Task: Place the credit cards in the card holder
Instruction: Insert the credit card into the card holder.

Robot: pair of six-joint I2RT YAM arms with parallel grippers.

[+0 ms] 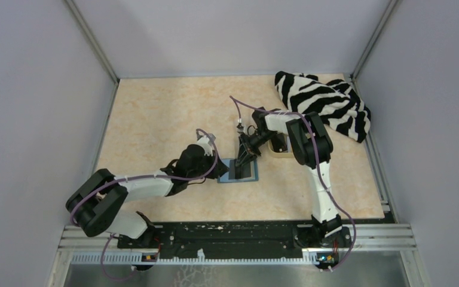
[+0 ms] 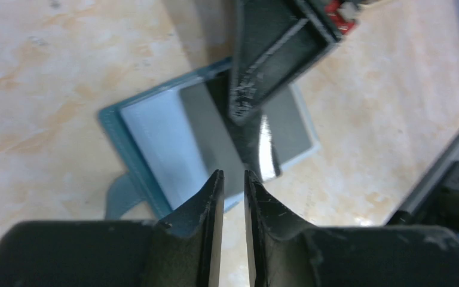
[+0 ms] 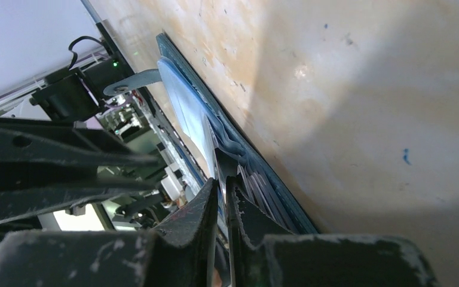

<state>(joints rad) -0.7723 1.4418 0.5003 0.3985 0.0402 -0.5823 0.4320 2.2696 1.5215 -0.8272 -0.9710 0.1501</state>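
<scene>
Card holder, teal and opened flat like a booklet, lies near the middle of the marbled desk, where two robot arms meet over it. The right arm reaches in from the far right. The right jaws are pinched onto the upper edge of a black credit card that stands tilted, its lower edge down on the holder's inner face. From the left wrist, the glossy card crosses the holder's pale inside pocket, with the opposing jaws bearing on it from above.

The left arm stretches low across the desk to the holder's left edge. The left jaws are drawn almost together, leaving a thin slit with nothing visible in it, and hang over the holder's near edge. Whether they touch the holder cannot be told. A short teal strap juts from the holder's side.

The right wrist view looks along the holder edge-on, so its layers read as thin stacked lines. A tan tray sits just beyond the holder, partly hidden under the right arm. A zebra-striped cloth is bunched in the far right corner, well apart.
</scene>
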